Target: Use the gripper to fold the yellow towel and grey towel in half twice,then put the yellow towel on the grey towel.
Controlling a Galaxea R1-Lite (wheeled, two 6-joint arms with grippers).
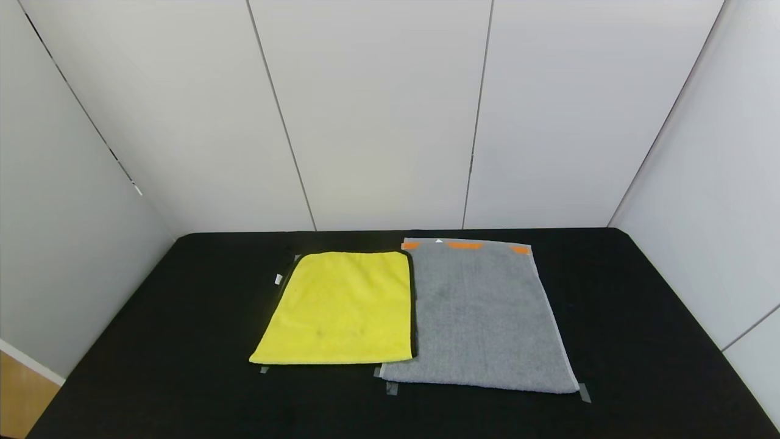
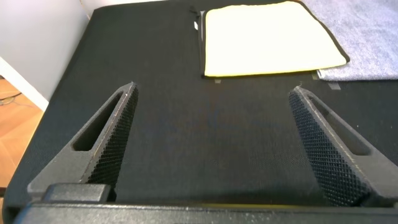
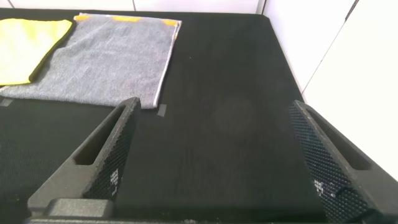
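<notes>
The yellow towel (image 1: 341, 308) lies flat and unfolded on the black table, left of centre, its small white tag at its far left corner. The grey towel (image 1: 481, 317) lies flat beside it on the right, touching it, with orange marks along its far edge. Neither arm shows in the head view. My left gripper (image 2: 211, 93) is open and empty over bare table, short of the yellow towel (image 2: 270, 37) and a grey towel corner (image 2: 367, 37). My right gripper (image 3: 214, 102) is open and empty, near the grey towel's (image 3: 102, 59) near right corner; the yellow towel (image 3: 28, 46) lies beyond.
The black table (image 1: 640, 341) is walled by white panels behind and on both sides. Small grey tape marks (image 1: 584, 393) sit at the towels' near corners. The table's left edge drops to a wooden floor (image 2: 15, 124).
</notes>
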